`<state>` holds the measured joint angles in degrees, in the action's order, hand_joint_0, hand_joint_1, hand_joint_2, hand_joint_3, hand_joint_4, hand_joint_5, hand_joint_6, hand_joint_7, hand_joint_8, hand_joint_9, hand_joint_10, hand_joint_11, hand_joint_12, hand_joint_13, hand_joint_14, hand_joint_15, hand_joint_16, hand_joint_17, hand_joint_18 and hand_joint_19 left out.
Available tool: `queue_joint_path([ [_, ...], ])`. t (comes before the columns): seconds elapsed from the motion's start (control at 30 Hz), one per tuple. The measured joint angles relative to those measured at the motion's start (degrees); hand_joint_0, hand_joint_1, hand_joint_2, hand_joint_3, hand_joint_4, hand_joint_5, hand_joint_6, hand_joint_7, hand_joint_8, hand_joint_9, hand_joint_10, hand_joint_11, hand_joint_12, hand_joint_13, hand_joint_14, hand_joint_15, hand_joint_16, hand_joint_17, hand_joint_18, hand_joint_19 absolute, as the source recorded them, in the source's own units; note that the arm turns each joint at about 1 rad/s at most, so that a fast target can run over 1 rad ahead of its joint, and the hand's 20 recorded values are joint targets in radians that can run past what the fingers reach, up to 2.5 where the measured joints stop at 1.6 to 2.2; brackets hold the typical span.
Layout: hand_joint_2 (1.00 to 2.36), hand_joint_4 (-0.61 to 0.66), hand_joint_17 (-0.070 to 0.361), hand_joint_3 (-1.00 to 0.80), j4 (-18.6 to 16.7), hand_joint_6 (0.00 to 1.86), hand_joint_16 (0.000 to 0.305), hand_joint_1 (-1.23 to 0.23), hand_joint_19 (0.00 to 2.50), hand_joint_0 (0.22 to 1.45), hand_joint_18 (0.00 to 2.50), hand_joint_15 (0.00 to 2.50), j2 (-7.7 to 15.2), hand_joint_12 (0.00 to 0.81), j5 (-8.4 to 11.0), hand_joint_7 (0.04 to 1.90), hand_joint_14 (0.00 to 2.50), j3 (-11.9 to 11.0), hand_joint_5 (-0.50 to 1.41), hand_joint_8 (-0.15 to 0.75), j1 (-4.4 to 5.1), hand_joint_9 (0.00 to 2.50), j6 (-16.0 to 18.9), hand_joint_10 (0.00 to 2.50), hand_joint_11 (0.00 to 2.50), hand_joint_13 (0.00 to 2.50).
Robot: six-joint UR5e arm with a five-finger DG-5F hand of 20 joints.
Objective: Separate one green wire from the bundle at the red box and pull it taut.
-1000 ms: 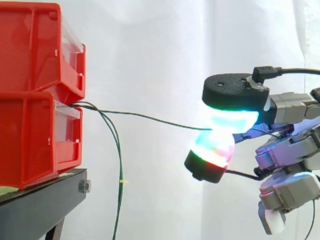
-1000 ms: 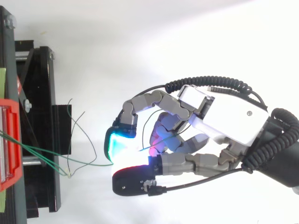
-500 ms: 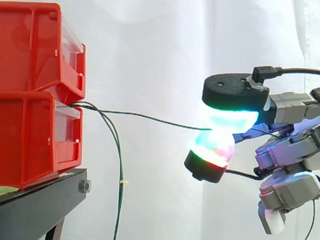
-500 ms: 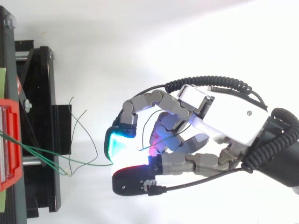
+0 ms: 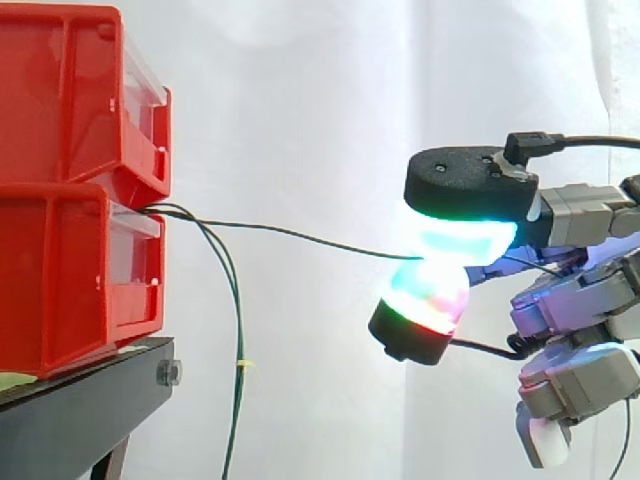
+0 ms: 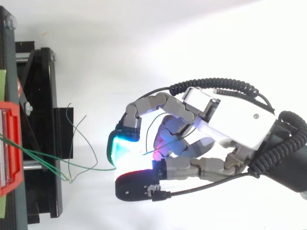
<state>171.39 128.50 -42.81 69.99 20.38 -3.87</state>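
Hand (image 6: 230,125): sitting mid-right, fingers (image 5: 458,240) pinching one wire (image 5: 300,238).
Wire: running left to the box (image 5: 70,270) at the left edge and sagging slightly.
Bundle (image 5: 238,335): hanging below.
Handling: keeping the pinch firm and drawing level, straight rightward, would likely take out the sag.

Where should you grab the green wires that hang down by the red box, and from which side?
I'd pinch the hanging green wires on the straight stretch above the yellow tie, coming from the side view's right: that stretch hangs free, while the red box and black stand crowd its left.
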Motion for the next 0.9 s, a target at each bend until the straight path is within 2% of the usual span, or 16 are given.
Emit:
queue_joint_path([
  [0.9, 1.02, 0.02, 0.074, -0.17, 0.0, 0.94, 0.033, -0.73, 0.89, 0.59, 0.84, 1.53, 0.0, 0.293, -0.03, 1.12, 0.01, 0.0, -0.12, 0.242, -0.01, 1.36, 0.0, 1.56, 1.39, 1.42],
])
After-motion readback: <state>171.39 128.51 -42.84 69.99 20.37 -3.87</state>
